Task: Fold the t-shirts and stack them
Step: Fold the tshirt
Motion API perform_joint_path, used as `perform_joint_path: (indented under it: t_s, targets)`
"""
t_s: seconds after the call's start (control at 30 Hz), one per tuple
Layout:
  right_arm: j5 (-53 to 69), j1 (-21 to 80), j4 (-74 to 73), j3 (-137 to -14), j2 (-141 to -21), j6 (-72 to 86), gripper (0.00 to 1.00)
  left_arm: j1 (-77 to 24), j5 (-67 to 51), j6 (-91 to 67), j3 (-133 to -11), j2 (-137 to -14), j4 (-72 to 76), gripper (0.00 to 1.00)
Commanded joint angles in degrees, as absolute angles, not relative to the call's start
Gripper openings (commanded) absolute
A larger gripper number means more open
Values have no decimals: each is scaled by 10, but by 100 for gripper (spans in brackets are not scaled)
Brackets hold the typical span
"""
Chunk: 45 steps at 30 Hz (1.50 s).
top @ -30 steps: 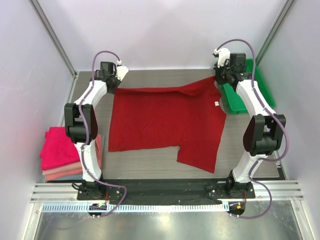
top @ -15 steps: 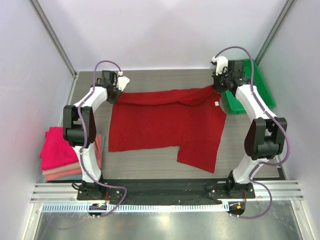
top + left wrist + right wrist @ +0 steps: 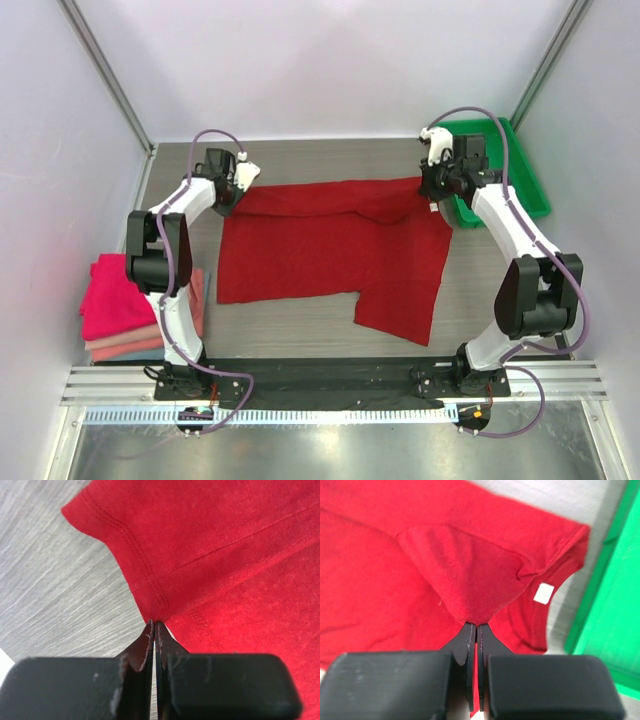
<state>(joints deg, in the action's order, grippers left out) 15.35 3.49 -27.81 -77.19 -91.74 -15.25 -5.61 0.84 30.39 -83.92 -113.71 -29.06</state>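
Note:
A large dark crimson t-shirt (image 3: 330,250) lies spread on the table, its far edge lifted and folding toward the near side. My left gripper (image 3: 232,194) is shut on the shirt's far left hem corner; the left wrist view shows its stitched hem (image 3: 150,580) pinched at my gripper (image 3: 155,625). My right gripper (image 3: 432,190) is shut on the far sleeve; the right wrist view shows the cloth (image 3: 470,580) bunched at my gripper (image 3: 476,626), with a white neck label (image 3: 543,593) nearby. A stack of folded t-shirts (image 3: 125,305), magenta-pink on top, sits at the left.
A green plastic tray (image 3: 500,170) stands at the far right, just beside the right gripper; it also shows in the right wrist view (image 3: 615,605). The grey wood-grain table (image 3: 300,330) is bounded by white walls. The arm bases sit on a rail at the near edge.
Both grippers have moved toward the near side with the shirt's far edge held, so that edge has come off the back of the table and folds over the shirt.

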Motion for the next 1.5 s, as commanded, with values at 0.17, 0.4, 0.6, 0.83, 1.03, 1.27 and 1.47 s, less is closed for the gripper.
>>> perform_joint_path:
  t_s: [0.17,0.4,0.6,0.83,1.03,1.27,1.47]
  targets:
    - [168,38,-304,-743,-866,-148,1,-62,-25,301,-823,-1088,-321,0]
    - [127,8,-315,-753,-866,-156,29,-65,-34,277,-854,-1045,-343,38]
    - [151,-44,-324,-913,-1003,-98,38,-58,41,272,-997,-1148,-338,50]
    - [175,-47,-389,-1094,-1193,-150,40,-20,4,182,-1182,-1285,-437,52]
    - [183,-51,-389,-1156,-1271,-156,40,-7,2,155,-1223,-1328,-417,56]
    - [164,-46,-379,-1193,-1317,-157,40,-6,2,149,-1243,-1353,-408,55]
    - [146,-38,-371,-1218,-1352,-160,41,-6,4,150,-1239,-1356,-408,54]
